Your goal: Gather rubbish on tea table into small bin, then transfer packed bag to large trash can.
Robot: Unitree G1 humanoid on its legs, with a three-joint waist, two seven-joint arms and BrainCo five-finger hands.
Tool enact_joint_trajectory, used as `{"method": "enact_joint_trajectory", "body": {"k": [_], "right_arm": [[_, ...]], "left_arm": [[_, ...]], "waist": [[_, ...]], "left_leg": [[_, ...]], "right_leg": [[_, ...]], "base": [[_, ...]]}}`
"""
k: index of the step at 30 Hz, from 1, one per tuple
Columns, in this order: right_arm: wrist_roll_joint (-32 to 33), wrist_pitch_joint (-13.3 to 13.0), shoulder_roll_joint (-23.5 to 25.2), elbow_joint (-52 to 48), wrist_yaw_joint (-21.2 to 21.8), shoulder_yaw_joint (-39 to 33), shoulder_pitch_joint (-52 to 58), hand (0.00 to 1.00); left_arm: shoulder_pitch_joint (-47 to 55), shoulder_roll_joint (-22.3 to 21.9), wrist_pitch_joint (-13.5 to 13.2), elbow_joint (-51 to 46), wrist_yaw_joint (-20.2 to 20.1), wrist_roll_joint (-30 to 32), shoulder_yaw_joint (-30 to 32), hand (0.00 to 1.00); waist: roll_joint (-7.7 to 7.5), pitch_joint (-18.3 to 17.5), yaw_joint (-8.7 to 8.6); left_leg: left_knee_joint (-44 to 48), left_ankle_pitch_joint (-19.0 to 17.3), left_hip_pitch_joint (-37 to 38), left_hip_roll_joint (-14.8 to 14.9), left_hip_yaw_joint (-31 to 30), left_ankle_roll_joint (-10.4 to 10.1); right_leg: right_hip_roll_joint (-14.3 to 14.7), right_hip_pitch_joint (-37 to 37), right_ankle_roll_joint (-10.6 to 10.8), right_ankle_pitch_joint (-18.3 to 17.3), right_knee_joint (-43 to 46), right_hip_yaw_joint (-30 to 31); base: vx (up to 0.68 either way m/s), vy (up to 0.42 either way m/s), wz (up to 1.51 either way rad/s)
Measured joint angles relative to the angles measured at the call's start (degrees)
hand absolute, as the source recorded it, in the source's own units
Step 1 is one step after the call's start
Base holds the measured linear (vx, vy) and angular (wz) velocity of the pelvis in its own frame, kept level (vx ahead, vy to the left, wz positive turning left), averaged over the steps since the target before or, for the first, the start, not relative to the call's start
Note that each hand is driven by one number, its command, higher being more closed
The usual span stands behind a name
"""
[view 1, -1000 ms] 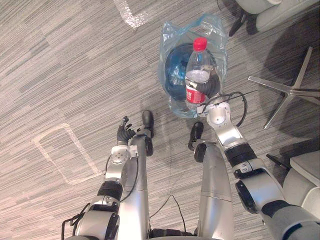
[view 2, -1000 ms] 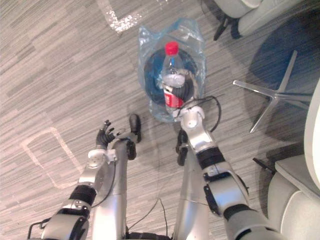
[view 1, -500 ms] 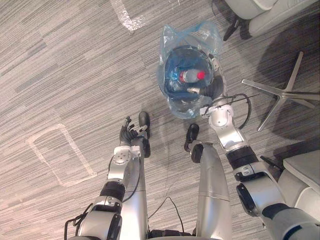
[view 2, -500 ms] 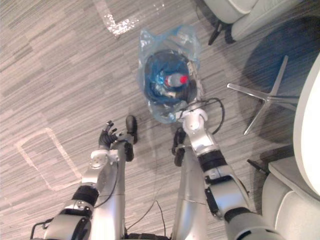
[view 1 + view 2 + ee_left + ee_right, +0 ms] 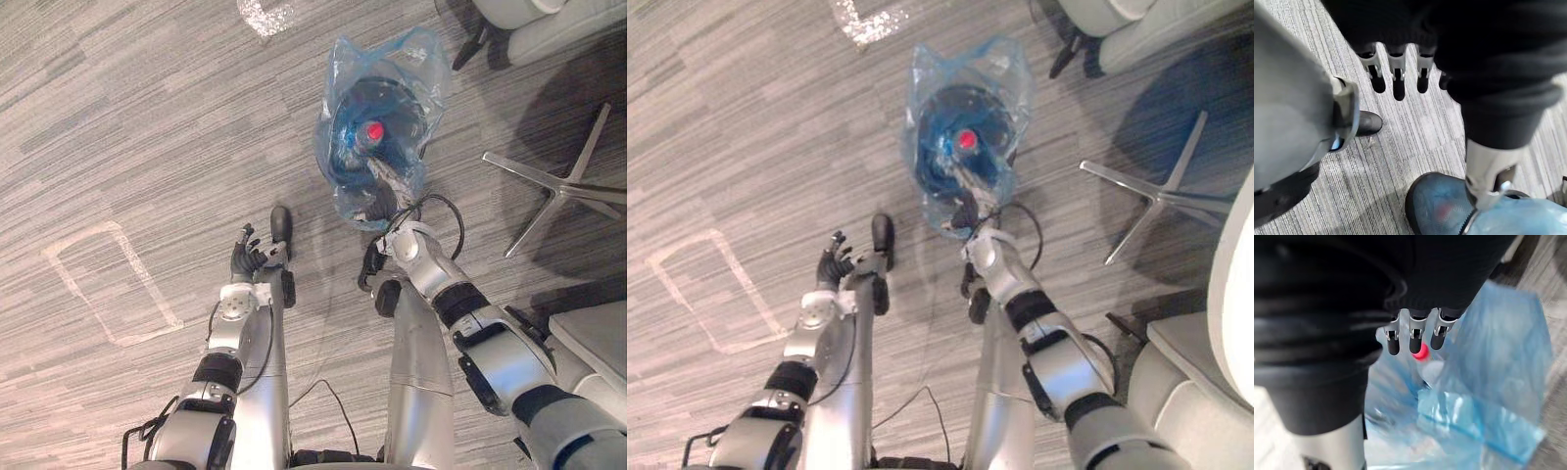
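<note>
Right wrist view: the right hand (image 5: 1415, 340) hangs over the mouth of the blue bag (image 5: 1498, 357), its fingers straight and side by side with nothing between them
Right hand state: released and holding nothing; the loose film lies just past its fingertips, and I cannot tell whether they touch it
Small bin (image 5: 384, 88): on the carpet (image 5: 147, 147) directly ahead of the right hand, lined by the bag, whose crumpled edge stands up on the side far from the hand
Bottle (image 5: 374, 131): inside the bin, red cap up, just beyond the right fingertips; its body seems to lean back toward that hand
Left hand (image 5: 250, 260): low and off to the side, well apart from the bin, fingers relaxed and empty
Chair base (image 5: 554, 181): on the outer side of the right hand, apart from the bin
Step in hand: by my reading the bottle is already in, so the hand now has to come clear of the bin mouth and then pack the bag
How to do it well: raise the fingers straight up so the tips neither snag the film nor knock the cap; then pinch the film alone at the near edge, not the bin rim; bring the left hand across to the far edge so both sides gather evenly
Risk: the tall bottle may tip the bin, and the thin film may slip or tear under a hasty pull
</note>
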Motion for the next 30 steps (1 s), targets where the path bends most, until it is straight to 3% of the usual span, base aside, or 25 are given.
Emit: {"method": "enact_joint_trajectory", "body": {"k": [1,2,11,20,30], "right_arm": [[-0.6,0.4,0.3,1.7,0.1,0.0,-0.7,0.00],[-1.2,0.7,0.7,3.2,0.1,-0.1,-1.4,1.00],[-1.3,1.6,2.1,8.0,0.9,-2.3,-4.2,1.00],[3.6,1.5,2.2,7.5,2.0,-2.4,-3.8,1.00],[8.2,1.3,4.4,-3.7,1.0,-4.0,2.8,1.00]], "left_arm": [[-0.1,0.1,-0.3,0.0,0.0,-0.5,0.0,0.00],[-0.3,0.4,-0.5,0.0,0.0,-1.0,0.0,0.00],[-2.3,1.1,-0.9,2.6,0.0,-1.1,0.7,0.00],[-3.7,0.9,-0.7,4.1,-0.1,-1.2,0.6,0.00],[-2.8,-1.4,1.3,3.9,-0.2,-2.0,-0.6,0.00]], "waist": [[0.00,0.0,0.00],[-0.06,-0.1,-0.03],[-0.11,-0.1,0.58],[-0.11,-0.1,1.07],[-0.20,-0.2,1.07]], "left_leg": [[-0.1,0.2,-0.5,-0.3,-0.4,0.1],[-0.8,0.6,-1.1,-0.7,-0.8,0.1],[-2.2,2.5,-3.6,-1.6,-1.1,0.5],[-2.8,3.3,-3.5,-1.6,-1.2,0.0],[-3.8,3.2,3.4,-0.1,-0.8,0.1]], "right_leg": [[-0.2,-0.5,-0.2,-0.2,0.3,-0.4],[-0.5,-1.2,-0.3,-0.3,0.6,-0.5],[-2.2,-4.0,-0.8,-1.2,2.3,-1.9],[-2.2,-3.9,-0.9,-1.2,2.1,-2.1],[-0.7,3.5,-1.1,-0.6,-0.6,-2.4]], "base": [[-0.01,-0.013,0.29],[-0.01,-0.014,0.25],[-0.02,-0.011,0.17],[0.00,0.000,0.00],[-0.04,0.000,-0.07]]}}
